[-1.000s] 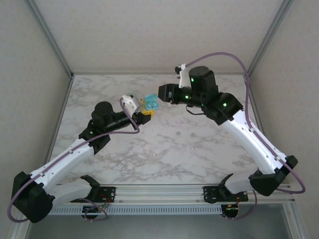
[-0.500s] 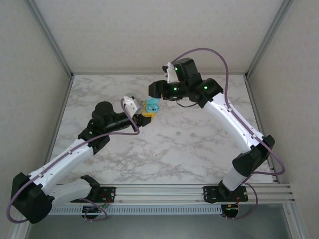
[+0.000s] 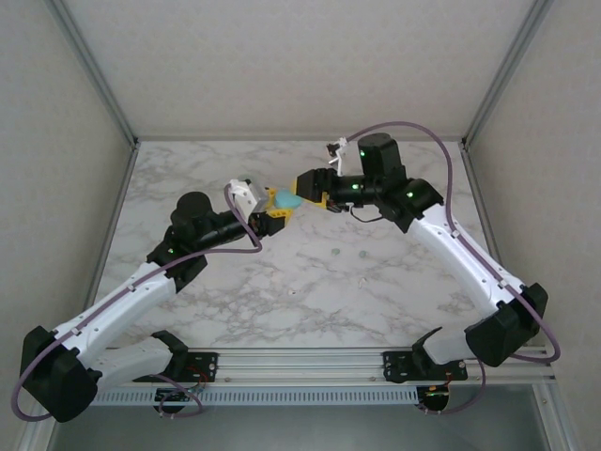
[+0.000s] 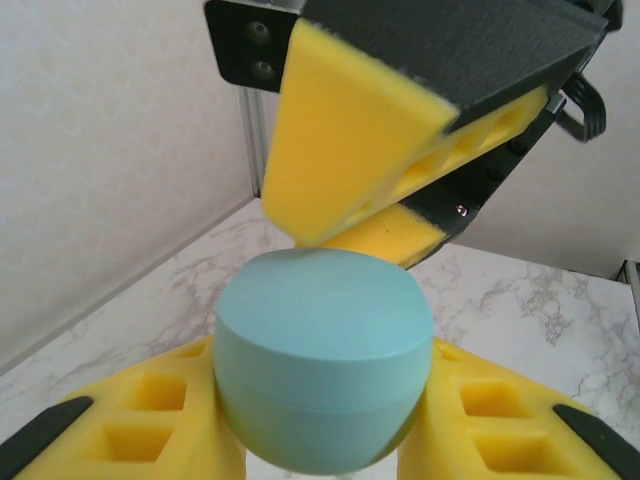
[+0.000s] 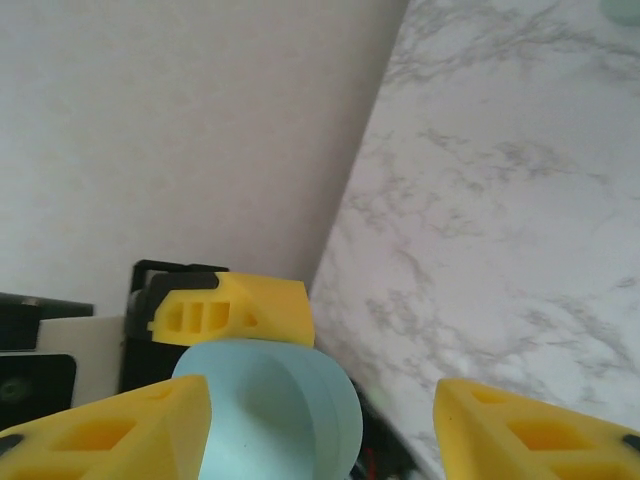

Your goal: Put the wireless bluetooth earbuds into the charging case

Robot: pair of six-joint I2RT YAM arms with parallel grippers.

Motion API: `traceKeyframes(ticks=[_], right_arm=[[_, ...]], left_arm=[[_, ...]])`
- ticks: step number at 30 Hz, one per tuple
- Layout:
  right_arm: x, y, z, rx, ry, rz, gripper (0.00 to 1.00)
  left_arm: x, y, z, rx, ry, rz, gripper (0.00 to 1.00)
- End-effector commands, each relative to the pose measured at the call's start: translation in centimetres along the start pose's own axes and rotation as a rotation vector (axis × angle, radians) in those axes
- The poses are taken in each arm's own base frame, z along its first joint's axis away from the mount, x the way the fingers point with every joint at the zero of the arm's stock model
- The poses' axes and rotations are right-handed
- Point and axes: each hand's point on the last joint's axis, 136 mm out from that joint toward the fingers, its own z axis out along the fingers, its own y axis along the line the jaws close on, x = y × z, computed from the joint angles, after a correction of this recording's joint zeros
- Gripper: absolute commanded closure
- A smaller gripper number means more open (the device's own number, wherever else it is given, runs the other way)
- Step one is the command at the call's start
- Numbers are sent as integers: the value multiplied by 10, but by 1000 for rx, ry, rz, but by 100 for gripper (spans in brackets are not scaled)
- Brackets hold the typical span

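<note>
From above, the charging case [image 3: 286, 199] sits clamped in my left claw [image 3: 279, 209], lifted off the marble table [image 3: 357, 272]. My right claw [image 3: 302, 188] comes at the case from the opposite side, its tips just beside it. The right claw is therefore the free one for any work on the lid.

At my left wrist, my two pads [image 4: 150, 430] press the lower half of the case [image 4: 322, 370] from either side. The domed lid is bare and faces up. The seam runs level around the body and the lid is shut (so whatever is inside is hidden from me). The case is wider than it is tall, and its width runs across between my pads. My right claw [image 4: 335, 238] hangs right above the lid, jaws parted, and I cannot tell whether it touches.

At my right wrist, my right claw [image 5: 320, 400] stands released, gripping nothing. The case [image 5: 265, 400] lies hard against one finger, well apart from the other. Behind the case is a left pad [image 5: 235, 312].
</note>
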Motion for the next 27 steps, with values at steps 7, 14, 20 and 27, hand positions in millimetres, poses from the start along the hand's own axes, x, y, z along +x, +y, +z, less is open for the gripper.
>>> traceKeyframes(ticks=[7, 14, 20, 27], right_arm=[[-1, 35, -4, -318, 87, 97, 36], [0, 39, 1, -369, 125, 119, 41], [7, 41, 6, -380, 160, 117, 48], [10, 40, 6, -372, 166, 108, 58]], left_arm=[[-52, -3, -2, 21, -145, 12, 74], [-55, -2, 2, 26, -154, 4, 74], [-53, 1, 5, 21, -150, 2, 74], [-49, 4, 7, 9, -140, 3, 74]])
